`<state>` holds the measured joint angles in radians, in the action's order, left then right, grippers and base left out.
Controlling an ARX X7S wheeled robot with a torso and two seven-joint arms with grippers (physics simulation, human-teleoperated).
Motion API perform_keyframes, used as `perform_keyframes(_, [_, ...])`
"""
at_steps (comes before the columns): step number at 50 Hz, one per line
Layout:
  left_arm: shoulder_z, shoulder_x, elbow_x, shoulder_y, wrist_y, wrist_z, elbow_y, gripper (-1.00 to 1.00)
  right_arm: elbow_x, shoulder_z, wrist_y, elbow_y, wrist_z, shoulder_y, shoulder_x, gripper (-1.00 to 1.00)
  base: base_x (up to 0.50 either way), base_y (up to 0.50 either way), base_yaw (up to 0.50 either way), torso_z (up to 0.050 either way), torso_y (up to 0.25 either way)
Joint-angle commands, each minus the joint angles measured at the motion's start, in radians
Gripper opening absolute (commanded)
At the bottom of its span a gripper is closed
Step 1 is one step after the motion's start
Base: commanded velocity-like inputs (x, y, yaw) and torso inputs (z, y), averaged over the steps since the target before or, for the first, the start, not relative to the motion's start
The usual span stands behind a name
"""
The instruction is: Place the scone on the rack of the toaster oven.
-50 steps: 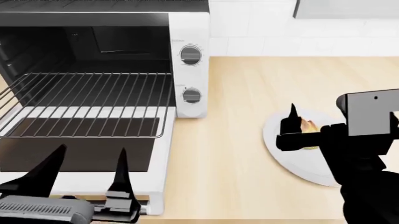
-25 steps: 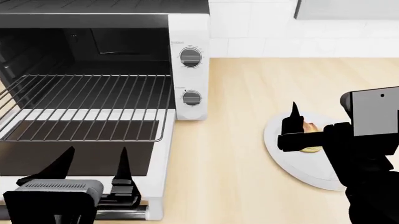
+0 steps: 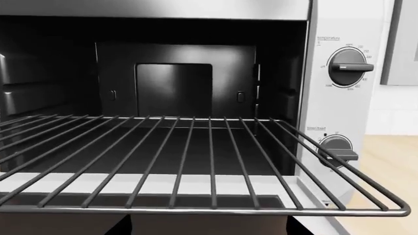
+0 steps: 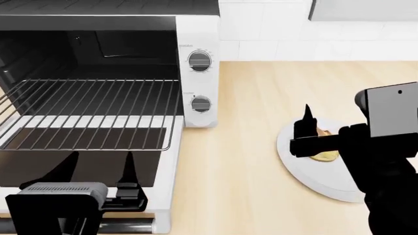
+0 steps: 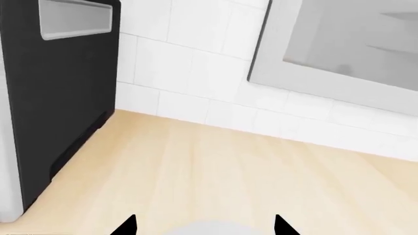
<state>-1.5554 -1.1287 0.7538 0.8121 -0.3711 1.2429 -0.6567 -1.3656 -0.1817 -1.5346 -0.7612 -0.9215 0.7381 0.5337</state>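
The wooden desk (image 4: 248, 161) carries the toaster oven (image 4: 196, 29) at its left edge, door down, the rack (image 4: 91, 112) pulled out. Toward the right edge, a white plate (image 4: 300, 166) holds the scone (image 4: 324, 155), the right claw (image 4: 313, 147) over it, spread unclear. The left claw (image 4: 98, 169) gapes wide before the door.

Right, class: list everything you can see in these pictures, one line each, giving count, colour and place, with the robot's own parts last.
toaster oven: one, white with black interior, door open, at the head view's left.
rack: one, dark wire, pulled partly out over the door.
dials: two, silver, on the oven's front panel.
plate: one, white, on the counter right of the oven.
scone: one, golden-yellow, on the plate.
counter: one, light wood.
left gripper: one, black, fingers apart, before the oven door.
right gripper: one, black, over the plate, short of the scone.
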Motion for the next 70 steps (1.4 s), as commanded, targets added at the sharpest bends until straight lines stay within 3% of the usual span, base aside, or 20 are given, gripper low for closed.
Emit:
perform_keyframes(1, [-0.003, 0.001, 0.003, -0.026, 0.006, 0.003, 0.003, 1.0, -0.124, 0.033, 0.021, 0.042, -0.09, 0.043, 0.037, 1.0, 0.0, 0.0, 0.0, 0.0, 0.0])
perform_keyframes(19, [0.002, 0.0, 0.002, -0.038, -0.002, 0.001, 0.012, 1.0, -0.173, 0.107, 0.049, 0.228, 0.091, -0.028, 0.063, 1.0, 0.0, 0.0, 0.0, 0.0, 0.0])
perform_keyframes(39, [0.007, 0.004, 0.007, -0.053, -0.018, -0.01, 0.038, 1.0, -0.342, 0.22, 0.061, 0.374, -0.01, 0.014, 0.095, 1.0, 0.0, 0.0, 0.0, 0.0, 0.0])
perform_keyframes(51, [0.01, 0.005, 0.008, -0.058, -0.018, -0.012, 0.043, 1.0, -0.356, 0.185, 0.109, 0.346, -0.033, 0.054, 0.146, 1.0, 0.0, 0.0, 0.0, 0.0, 0.0])
perform_keyframes(62, [0.011, 0.012, 0.008, -0.058, -0.005, -0.012, 0.037, 1.0, -0.442, 0.201, 0.148, 0.3, -0.145, 0.172, 0.179, 1.0, 0.0, 0.0, 0.0, 0.0, 0.0])
perform_keyframes(70, [0.013, 0.015, 0.009, -0.059, -0.001, -0.014, 0.039, 1.0, -0.355, 0.173, 0.162, 0.321, -0.067, 0.158, 0.18, 1.0, 0.0, 0.0, 0.0, 0.0, 0.0])
